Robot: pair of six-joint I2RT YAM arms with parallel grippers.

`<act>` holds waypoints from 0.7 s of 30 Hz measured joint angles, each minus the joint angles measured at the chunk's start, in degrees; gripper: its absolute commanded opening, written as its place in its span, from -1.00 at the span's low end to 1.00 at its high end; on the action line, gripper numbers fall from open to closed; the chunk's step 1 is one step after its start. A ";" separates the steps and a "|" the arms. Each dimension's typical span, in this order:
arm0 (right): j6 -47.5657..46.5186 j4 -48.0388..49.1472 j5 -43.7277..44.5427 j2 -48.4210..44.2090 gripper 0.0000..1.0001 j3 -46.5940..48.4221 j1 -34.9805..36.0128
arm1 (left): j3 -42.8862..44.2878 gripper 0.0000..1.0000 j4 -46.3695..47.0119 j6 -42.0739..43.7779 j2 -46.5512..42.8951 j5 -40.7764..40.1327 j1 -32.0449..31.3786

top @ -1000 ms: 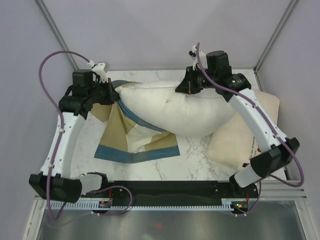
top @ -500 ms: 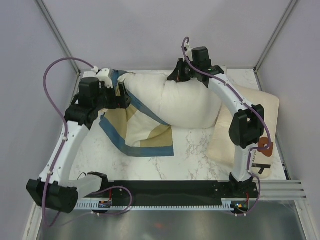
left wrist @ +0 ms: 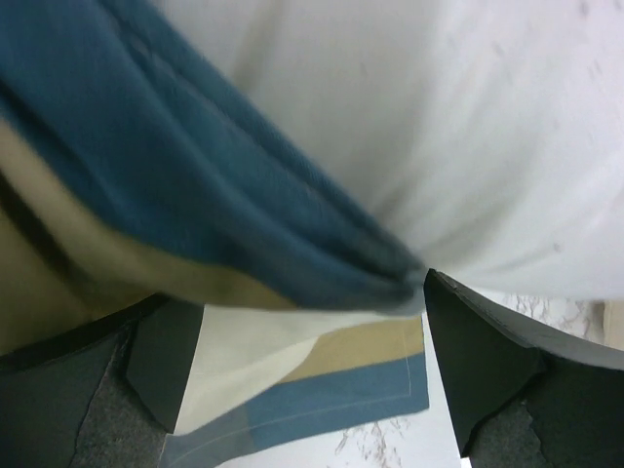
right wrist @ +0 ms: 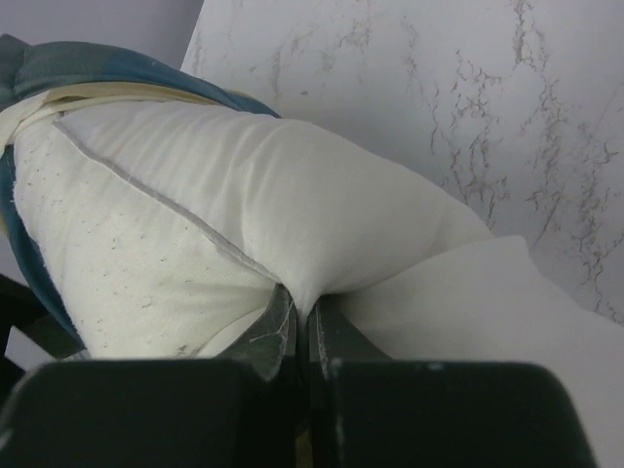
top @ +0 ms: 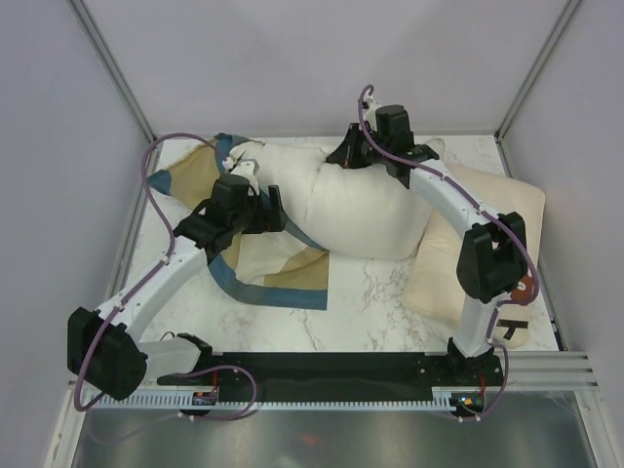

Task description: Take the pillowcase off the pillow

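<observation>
The off-white pillow [top: 375, 205] stands on its long edge at the back of the table. My right gripper [top: 343, 158] is shut on a pinch of the pillow [right wrist: 244, 195] at its top seam [right wrist: 302, 304]. The blue, tan and cream pillowcase [top: 283, 268] still wraps the pillow's left end and trails flat over the table. My left gripper [top: 276, 212] is open at that end. In the left wrist view its fingers [left wrist: 483, 361] stand wide apart, with a blue fold of the pillowcase [left wrist: 244, 205] just beyond them against the pillow [left wrist: 448, 127].
A flatter cream pillow [top: 507, 219] lies at the right of the marble table [top: 390, 292], partly under my right arm. Metal frame posts [top: 112, 68] rise at the back corners. A black rail [top: 331, 366] runs along the near edge.
My left gripper opened, let go of the pillowcase and moved right and nearer, to the pillow's left end. The right gripper kept its grip and lowered the pillow onto its edge.
</observation>
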 measured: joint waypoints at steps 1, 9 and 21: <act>-0.02 0.07 0.04 -0.83 -1.00 -0.83 0.24 | 0.00 1.00 0.96 -0.39 0.72 -0.74 0.00; -1.18 1.20 2.03 -8.50 -1.00 -8.94 1.97 | -0.76 -0.65 6.47 -2.49 4.94 -3.72 -0.07; -2.54 -4.28 1.70 -1.81 -0.93 0.28 -0.20 | -8.68 -0.95 3.54 -2.23 -10.47 -0.11 -0.11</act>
